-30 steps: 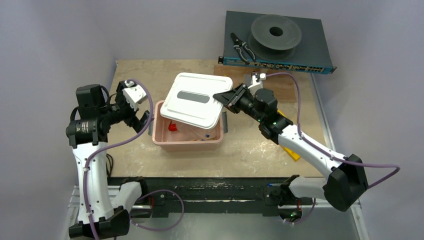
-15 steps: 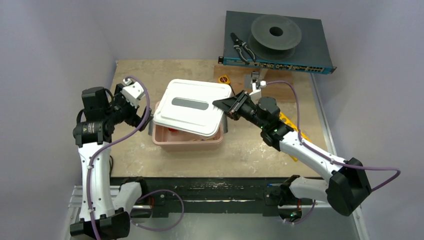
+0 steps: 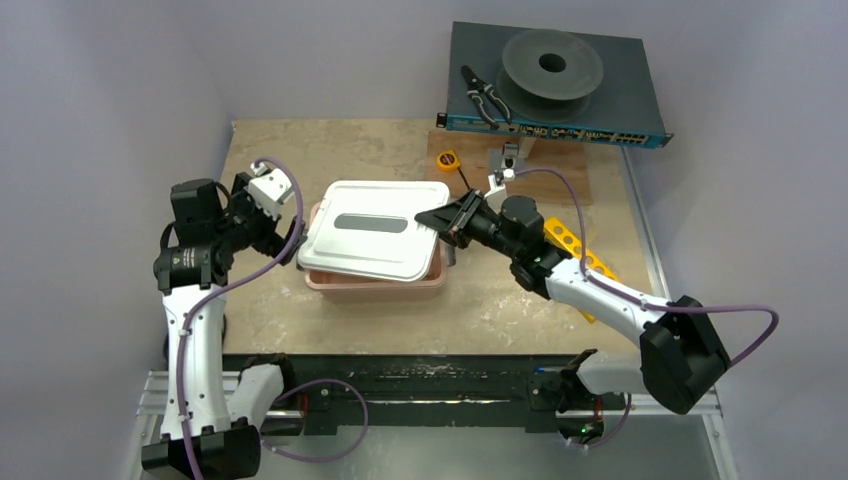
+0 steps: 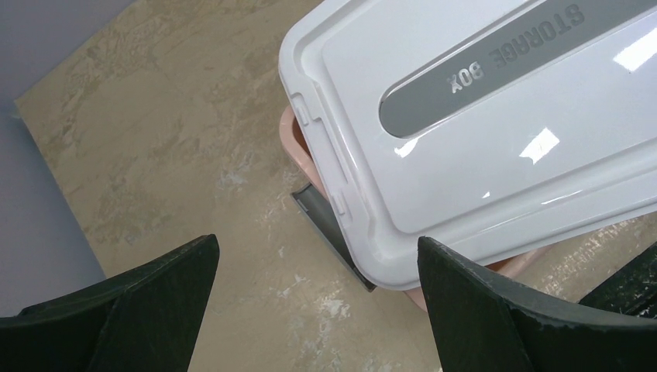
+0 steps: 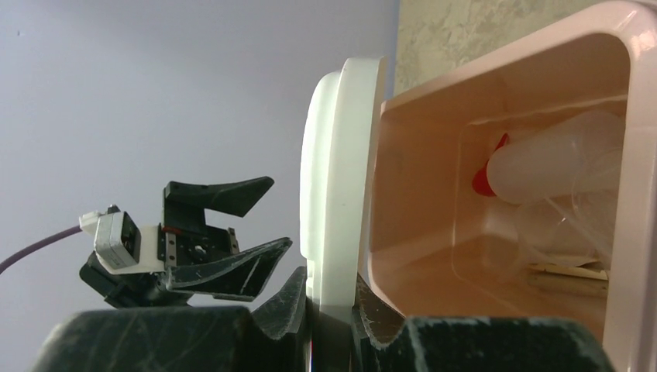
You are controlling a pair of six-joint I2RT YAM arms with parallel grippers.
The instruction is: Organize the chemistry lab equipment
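Right gripper (image 3: 432, 216) pinching lid (image 3: 370, 228) at its right edge, left gripper (image 4: 316, 248) wide open beside box (image 3: 375, 284): square lid over rim, lower level, then release.

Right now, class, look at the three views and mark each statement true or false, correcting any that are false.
1. The right gripper is shut on the edge of the white lid. True.
2. The left gripper grips the pink box. False: its jaws stand wide open by the box's left end, holding nothing.
3. The squeeze bottle with the red nozzle lies inside the pink box. True.
4. The yellow rack is packed inside the box. False: it lies on the table, partly under the right arm.
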